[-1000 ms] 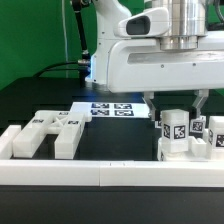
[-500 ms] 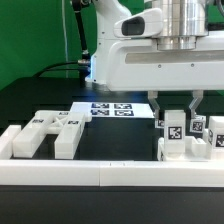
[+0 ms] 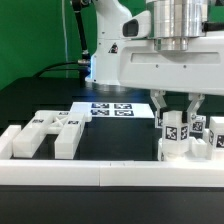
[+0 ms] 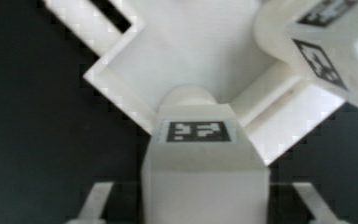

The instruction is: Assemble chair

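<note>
An upright white chair part point(image 3: 174, 132) with a black-and-white tag stands at the exterior view's right, against the front rail. My gripper point(image 3: 178, 112) is right above it, with one finger on each side of its top. In the wrist view the same part point(image 4: 199, 150) rises between the two fingers point(image 4: 98, 203), which have closed on it. A larger angled white chair part point(image 4: 149, 60) lies beyond it.
A blocky white chair part point(image 3: 50, 130) with prongs lies at the exterior view's left. More tagged white pieces point(image 3: 214, 130) stand just right of the gripper. The marker board point(image 3: 108, 108) lies behind. A long white rail point(image 3: 90, 172) runs along the front.
The gripper has stayed in place over the upright part. Its fingers now stand against the part's sides.
</note>
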Controlling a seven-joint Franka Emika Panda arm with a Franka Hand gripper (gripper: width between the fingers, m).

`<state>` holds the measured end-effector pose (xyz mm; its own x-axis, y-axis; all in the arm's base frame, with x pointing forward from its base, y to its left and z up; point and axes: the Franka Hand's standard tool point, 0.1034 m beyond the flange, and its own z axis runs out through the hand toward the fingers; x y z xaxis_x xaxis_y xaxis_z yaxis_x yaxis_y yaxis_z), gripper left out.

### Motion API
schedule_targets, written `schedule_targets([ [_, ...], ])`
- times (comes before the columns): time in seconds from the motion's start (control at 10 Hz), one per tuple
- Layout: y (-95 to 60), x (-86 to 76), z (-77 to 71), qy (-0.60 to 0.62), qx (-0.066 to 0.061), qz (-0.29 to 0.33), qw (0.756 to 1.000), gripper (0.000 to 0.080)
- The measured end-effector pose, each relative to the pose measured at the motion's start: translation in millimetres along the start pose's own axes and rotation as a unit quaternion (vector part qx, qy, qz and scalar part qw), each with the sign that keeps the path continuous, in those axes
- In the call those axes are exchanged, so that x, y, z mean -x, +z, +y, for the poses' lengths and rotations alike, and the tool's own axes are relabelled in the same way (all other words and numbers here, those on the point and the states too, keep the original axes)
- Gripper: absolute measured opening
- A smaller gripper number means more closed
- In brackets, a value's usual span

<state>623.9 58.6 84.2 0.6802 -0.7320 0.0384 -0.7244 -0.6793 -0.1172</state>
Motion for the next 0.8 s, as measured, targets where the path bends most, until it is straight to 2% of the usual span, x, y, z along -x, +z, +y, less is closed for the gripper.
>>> schedule_targets([
  [0.1,0.1,-1.1,-1.6,0.057,-0.007,0.003,0.998,0.0291],
  [0.3,0.0,-1.0,-2.1,0.13,-0.008,0.003,0.991,0.0291],
  [0.4,0.2,-0.7,-2.2,0.139,-0.008,0.002,0.99,0.0365],
  [0.5,0.3,-0.6,-2.2,0.131,-0.008,0.002,0.991,0.0365],
  [0.7,-1.0,-0.1,-2.3,0.102,-0.002,-0.004,0.995,0.0618],
  [0.8,-1.8,-1.5,-2.8,0.052,-0.002,-0.002,0.999,0.064],
])
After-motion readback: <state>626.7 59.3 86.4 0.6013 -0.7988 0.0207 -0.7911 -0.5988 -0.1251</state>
